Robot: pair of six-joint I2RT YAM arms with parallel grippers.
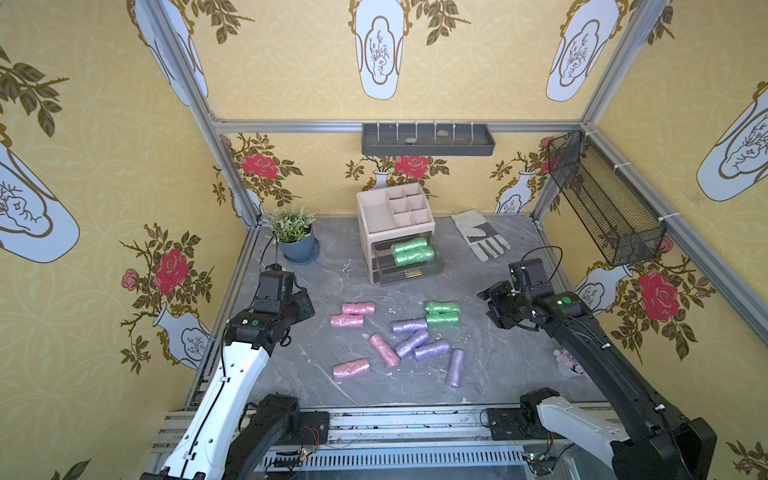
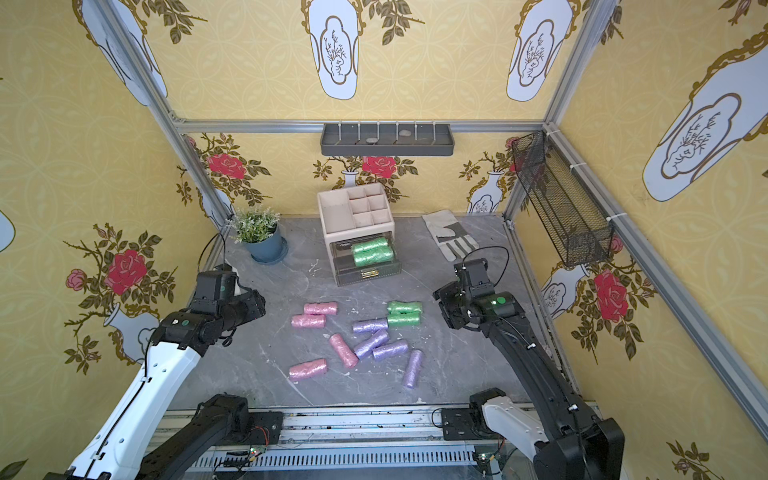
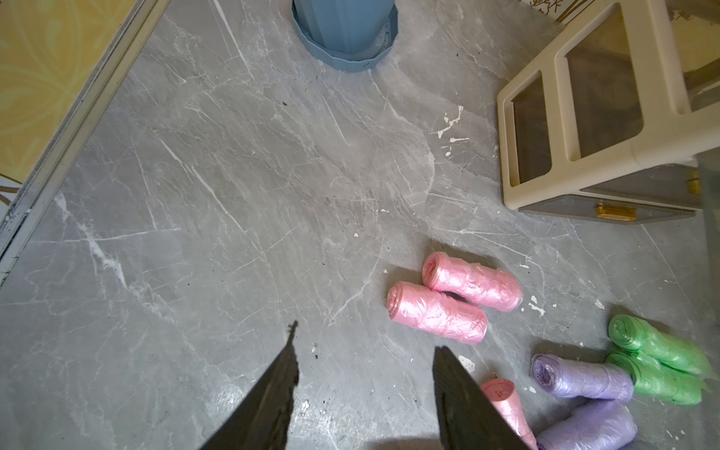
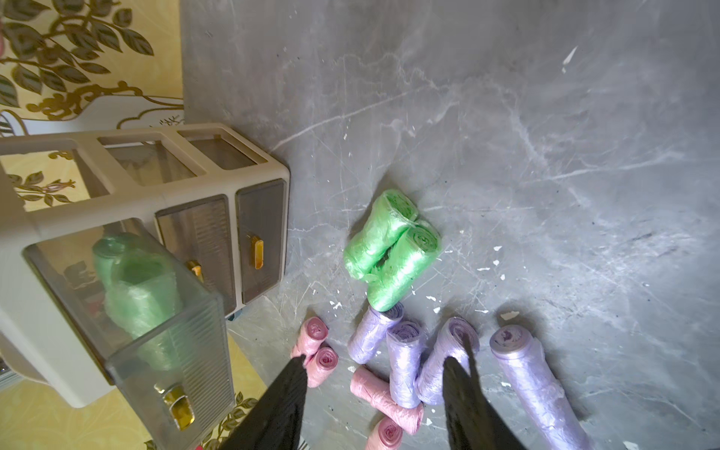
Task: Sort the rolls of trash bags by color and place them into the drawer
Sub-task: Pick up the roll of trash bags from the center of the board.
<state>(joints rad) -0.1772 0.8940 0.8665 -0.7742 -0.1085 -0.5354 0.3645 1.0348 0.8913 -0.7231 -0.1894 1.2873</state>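
Two green rolls (image 2: 372, 253) in open drawer (image 2: 365, 272), ten other rolls (image 2: 307, 321) loose on tabletop (image 2: 257, 365)

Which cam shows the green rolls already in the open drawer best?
Both top views: the two green rolls lie uncovered in the open drawer. Right wrist sees them only blurred through the smoky drawer wall. Left wrist shows none of them.

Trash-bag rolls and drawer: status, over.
Left gripper and right gripper open, empty. Two crinkly green film rolls in pulled-out smoky translucent drawer; ten rolls loose on grey marble table. Nothing blocks the drawer.
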